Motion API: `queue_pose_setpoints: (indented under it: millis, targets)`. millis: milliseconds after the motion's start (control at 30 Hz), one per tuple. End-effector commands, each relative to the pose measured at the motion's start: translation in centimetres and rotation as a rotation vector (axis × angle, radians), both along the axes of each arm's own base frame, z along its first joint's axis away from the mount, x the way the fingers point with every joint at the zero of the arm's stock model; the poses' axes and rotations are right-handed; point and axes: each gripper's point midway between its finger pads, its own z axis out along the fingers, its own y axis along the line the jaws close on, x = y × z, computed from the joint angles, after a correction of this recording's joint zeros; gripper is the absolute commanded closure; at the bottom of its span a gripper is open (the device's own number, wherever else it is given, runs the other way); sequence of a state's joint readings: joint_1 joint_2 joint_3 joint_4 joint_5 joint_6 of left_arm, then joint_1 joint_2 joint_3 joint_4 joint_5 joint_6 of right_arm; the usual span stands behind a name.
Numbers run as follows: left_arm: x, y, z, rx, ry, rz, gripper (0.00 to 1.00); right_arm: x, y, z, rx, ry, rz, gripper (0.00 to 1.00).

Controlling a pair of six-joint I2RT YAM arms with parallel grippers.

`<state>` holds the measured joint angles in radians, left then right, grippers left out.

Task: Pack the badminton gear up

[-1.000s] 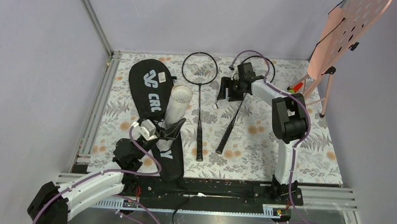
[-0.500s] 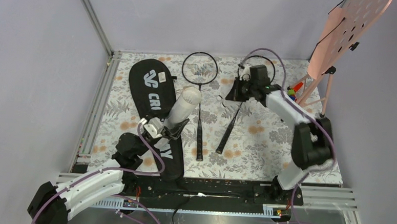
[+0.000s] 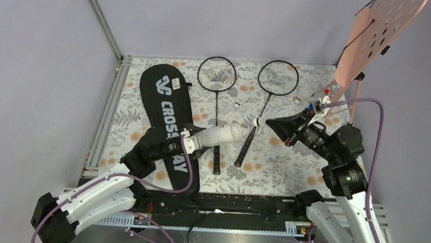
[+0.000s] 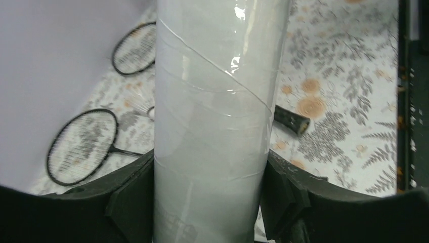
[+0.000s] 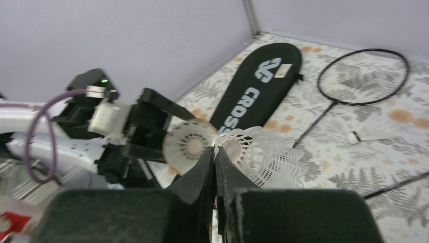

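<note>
One shuttlecock pinched by right gripper; insertion due into tube, clamped by left gripper, mouth toward 3 o'clock

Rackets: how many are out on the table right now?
2. One racket lies beside the black bag, handle toward the arms. The second racket lies farther right, its shaft slanting toward the first's handle. Both are outside the bag; none seems hidden.
</note>
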<state>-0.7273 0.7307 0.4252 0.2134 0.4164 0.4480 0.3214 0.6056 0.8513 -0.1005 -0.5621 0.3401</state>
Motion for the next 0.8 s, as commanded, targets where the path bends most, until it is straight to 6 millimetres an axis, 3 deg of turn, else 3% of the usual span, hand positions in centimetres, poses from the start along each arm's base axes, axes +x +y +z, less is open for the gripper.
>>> queue_pose_setpoints:
  millis: [0, 67, 433, 767]
  targets:
    - [-1.0, -1.3, 3.7, -0.018, -0.074, -0.106, 0.38, -2.6, 1.6, 1.0, 0.090, 0.043, 0.148, 0.95]
    - [-1.0, -1.5, 3.9, -0.024, -0.063, -0.111, 0.38, -3.1, 2.1, 1.4, 0.113, 0.047, 0.193, 0.95]
    - [-1.0, -2.5, 3.9, -0.029, -0.022, -0.154, 0.38, -2.9, 5.3, -0.6, 0.089, 0.146, 0.285, 0.96]
    - [-1.6, -3.0, 3.6, -0.064, -0.030, -0.197, 0.37, -2.2, 9.5, -3.8, 0.050, 0.306, 0.323, 0.96]
